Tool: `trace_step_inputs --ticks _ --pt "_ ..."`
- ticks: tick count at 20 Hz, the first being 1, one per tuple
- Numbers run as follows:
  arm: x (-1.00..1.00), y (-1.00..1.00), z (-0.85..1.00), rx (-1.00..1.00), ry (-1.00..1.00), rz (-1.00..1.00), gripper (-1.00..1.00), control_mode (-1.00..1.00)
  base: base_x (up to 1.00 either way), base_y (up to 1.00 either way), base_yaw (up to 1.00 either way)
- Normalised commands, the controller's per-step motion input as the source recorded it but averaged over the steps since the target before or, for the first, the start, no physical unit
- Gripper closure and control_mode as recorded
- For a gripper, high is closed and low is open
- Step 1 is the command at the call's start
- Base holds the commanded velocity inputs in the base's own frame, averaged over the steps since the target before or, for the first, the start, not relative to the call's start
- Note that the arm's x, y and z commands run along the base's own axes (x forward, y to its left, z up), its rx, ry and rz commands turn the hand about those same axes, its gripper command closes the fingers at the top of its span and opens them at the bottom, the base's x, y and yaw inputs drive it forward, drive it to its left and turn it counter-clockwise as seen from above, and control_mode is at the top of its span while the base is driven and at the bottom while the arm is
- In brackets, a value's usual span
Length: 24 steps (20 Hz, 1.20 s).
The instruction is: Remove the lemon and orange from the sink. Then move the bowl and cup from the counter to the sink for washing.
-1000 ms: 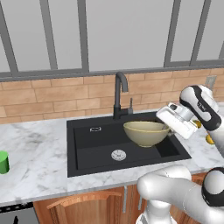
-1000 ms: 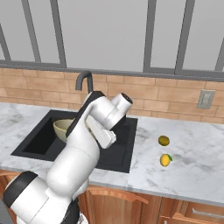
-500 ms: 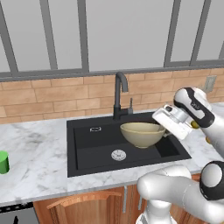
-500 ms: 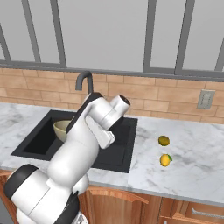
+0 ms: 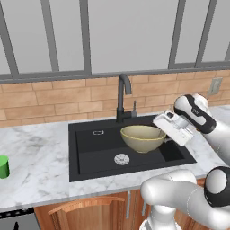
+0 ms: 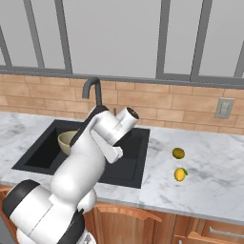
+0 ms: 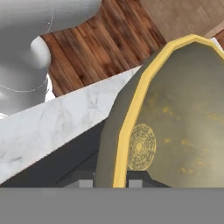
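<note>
My gripper point(image 5: 163, 130) is shut on the right rim of the golden-tan bowl point(image 5: 141, 138), which hangs within the black sink point(image 5: 90, 155), right of the drain and clear of the basin floor. In the hand view the pale yellow rim of the bowl point(image 7: 183, 118) runs down between my fingertips point(image 7: 134, 183). From the right base view the bowl point(image 6: 66, 140) peeks out behind my arm. The green cup point(image 5: 3, 166) stands on the counter at the far left. The orange point(image 6: 178, 153) and the lemon point(image 6: 180, 174) lie on the counter right of the sink point(image 6: 38, 152).
The tall black faucet point(image 5: 123, 96) rises behind the sink, just back-left of the bowl. The silver drain point(image 5: 121, 158) lies in the basin floor. A brick wall and window frames close off the back. A wall socket point(image 6: 224, 108) sits at the right.
The gripper has carried the bowl a little to the left and slightly lower over the basin. The fruits and the cup have not moved.
</note>
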Motion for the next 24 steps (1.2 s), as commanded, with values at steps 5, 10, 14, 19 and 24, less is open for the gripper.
trace_step_inputs --ticks 5,10,14,19,24 --pt "0.14 0.14 -0.18 -0.01 -0.07 0.0 1.0 -1.0 0.0 0.0 0.0" --pt "0.25 0.11 -0.17 -0.02 0.0 0.0 1.0 -1.0 0.0 0.0 0.0" --pt "0.25 0.1 -0.18 -0.02 0.0 0.0 1.0 -1.0 0.0 0.0 0.0" --pt "0.26 0.03 -0.16 -0.01 0.0 0.0 1.0 -1.0 0.0 0.0 0.0" --pt "0.2 0.05 -0.17 -0.02 0.0 0.0 1.0 -1.0 0.0 0.0 0.0"
